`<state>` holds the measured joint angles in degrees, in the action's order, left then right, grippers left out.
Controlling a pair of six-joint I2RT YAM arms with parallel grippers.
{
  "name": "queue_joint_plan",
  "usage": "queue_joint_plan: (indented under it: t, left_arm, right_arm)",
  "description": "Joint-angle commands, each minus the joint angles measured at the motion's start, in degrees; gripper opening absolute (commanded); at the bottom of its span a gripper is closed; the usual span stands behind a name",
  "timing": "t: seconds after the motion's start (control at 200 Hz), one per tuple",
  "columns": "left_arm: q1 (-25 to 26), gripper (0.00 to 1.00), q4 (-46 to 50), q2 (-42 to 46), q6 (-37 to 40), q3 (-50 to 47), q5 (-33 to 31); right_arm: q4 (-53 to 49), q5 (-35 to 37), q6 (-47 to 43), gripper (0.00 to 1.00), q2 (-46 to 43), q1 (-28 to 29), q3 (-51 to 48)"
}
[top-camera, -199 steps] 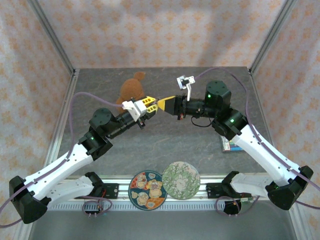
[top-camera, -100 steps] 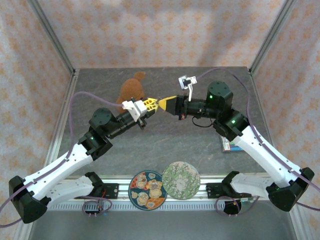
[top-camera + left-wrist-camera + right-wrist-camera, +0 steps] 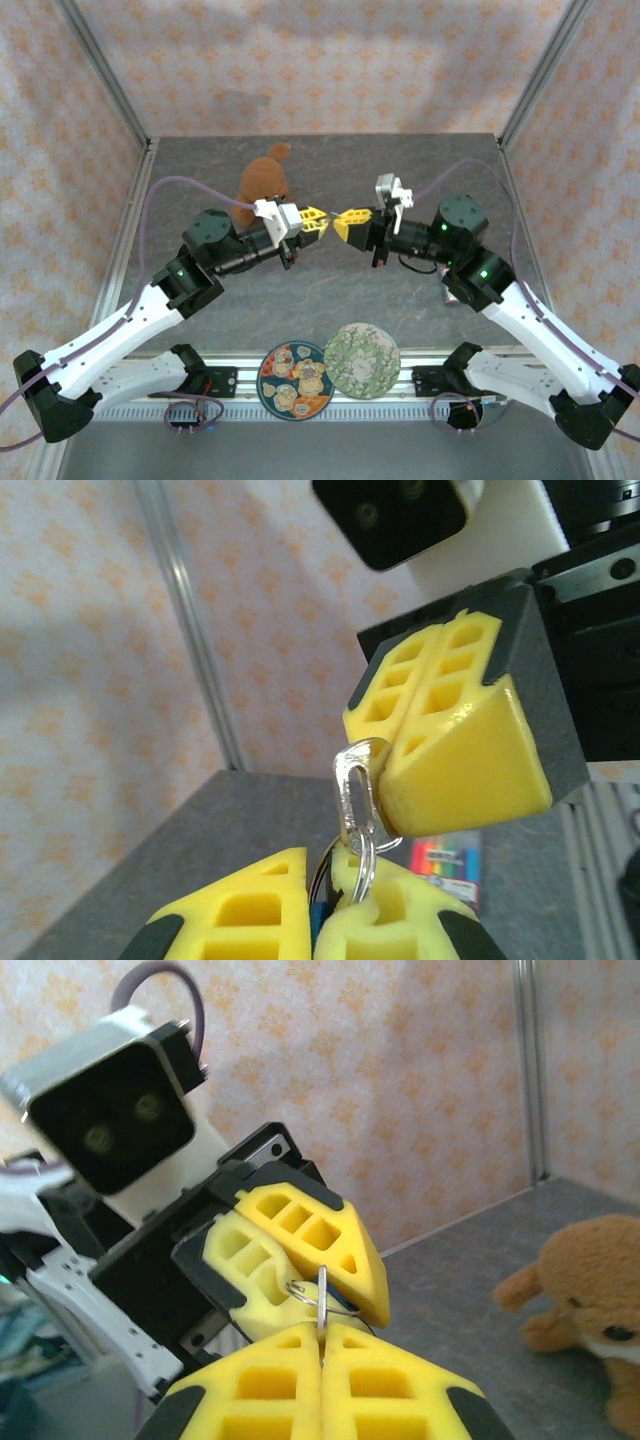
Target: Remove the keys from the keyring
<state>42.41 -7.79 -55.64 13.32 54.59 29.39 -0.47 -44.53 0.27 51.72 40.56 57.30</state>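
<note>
My left gripper and right gripper meet tip to tip above the middle of the table. In the left wrist view, the left gripper is shut on the thin wire keyring, with something blue pinched between its fingers. A silver key hangs on the ring, its head caught by the right fingers. In the right wrist view, the right gripper is shut on that key, seen edge-on. The keyring loops into the left fingers.
A brown plush toy lies on the table behind the left gripper. Two round patterned discs sit at the front edge. A colourful card lies on the table under the right arm. Metal frame posts flank the table.
The left jaws have closed on the keyring. The right arm has drawn back to the right and both grippers sit a little nearer, with the key stretched between them.
</note>
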Motion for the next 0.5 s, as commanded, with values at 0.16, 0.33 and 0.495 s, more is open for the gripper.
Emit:
queue_joint_plan:
  t: [0.16, 0.33, 0.495]
  left_arm:
    - [-3.66, 0.00, 4.41, -0.26, -3.66, 5.23, -8.08]
    - [-4.31, 0.00, 5.36, -0.26, -4.09, 5.62, -7.74]
    - [-5.22, 0.00, 5.73, 0.27, -4.82, 5.74, -7.63]
  right_arm:
    - [-8.53, -0.92, -22.78, 0.00, -5.93, 5.23, 0.62]
    - [-12.91, -2.09, -28.80, 0.00, -5.86, 6.46, 1.53]
    - [-16.67, -3.20, -32.15, 0.00, -5.85, 7.49, 2.37]
